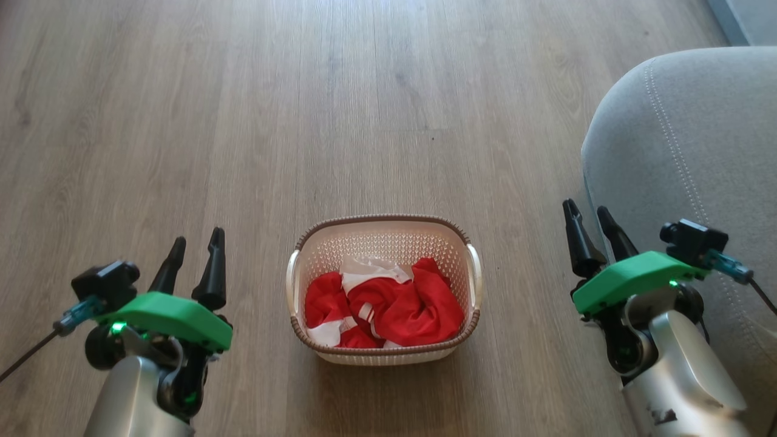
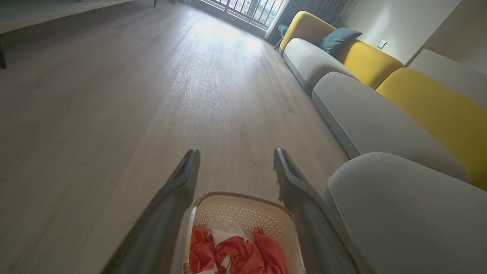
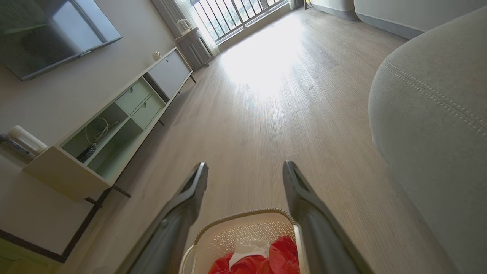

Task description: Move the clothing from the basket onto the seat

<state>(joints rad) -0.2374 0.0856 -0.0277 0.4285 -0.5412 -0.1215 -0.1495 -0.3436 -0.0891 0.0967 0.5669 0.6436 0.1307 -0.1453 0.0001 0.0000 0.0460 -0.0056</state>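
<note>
the basket (image 1: pixel 388 243) sits on the wooden floor (image 1: pixel 243 121) just below the middle of the head view, towards 6 o'clock. the clothing (image 1: pixel 400 309) is heaped inside it, red folds with white patches covering its bottom. the seat (image 1: pixel 698 152) bulges in from 3 o'clock, apart from the basket, with bare floor between them. the left jaws stand open and empty at 8 o'clock of the view, their dark fingers (image 1: pixel 212 273) pointing towards 12 o'clock, clear of the basket's rim. the right jaws, at 4 o'clock beside the seat's rounded edge, are likewise spread wide with nothing between them. in both wrist views the basket lies low between the parted fingers.
</note>
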